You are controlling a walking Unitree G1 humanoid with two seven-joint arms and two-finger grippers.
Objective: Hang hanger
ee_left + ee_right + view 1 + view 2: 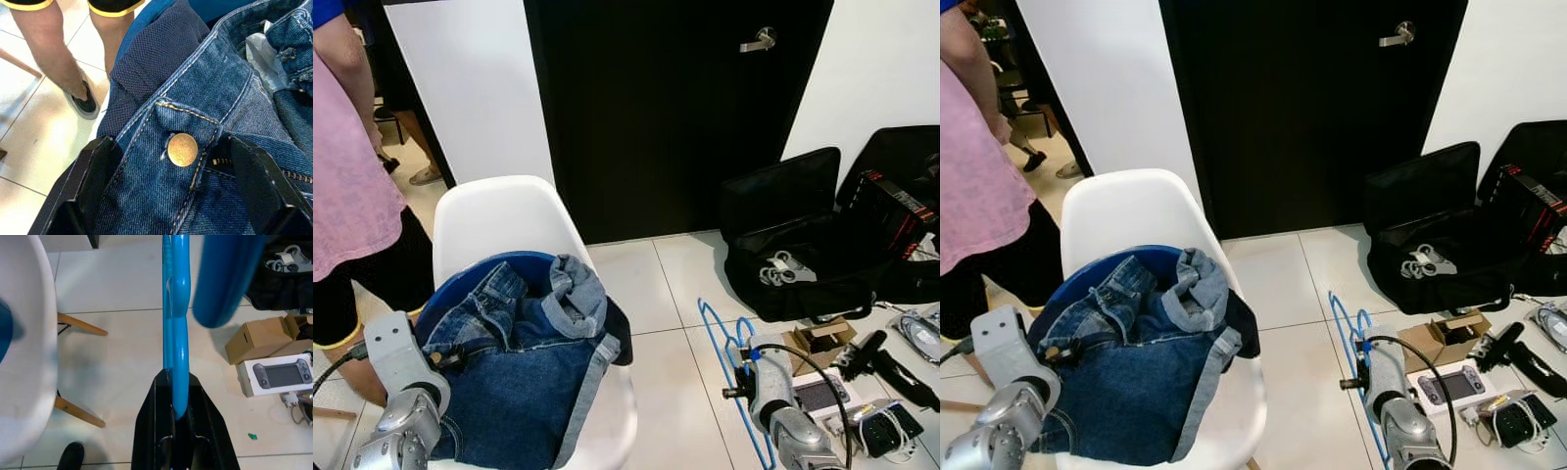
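Note:
A blue plastic hanger [722,345] sticks up and forward from my right arm at the lower right. In the right wrist view my right gripper [177,412] is shut on the blue hanger [175,323], its bar running straight out between the black fingers [151,431]. Blue jeans [524,362] lie heaped on a white chair [499,220] at the lower left. My left gripper [171,161] is open, its black fingers [88,176] on either side of the jeans' waistband at the brass button [182,150].
A person in a pink shirt [347,186] stands at the left beside the chair. A black door [675,108] is straight ahead. At the right, black bags [813,245], a cardboard box [818,343] and boxed devices [1445,384] lie on the tiled floor.

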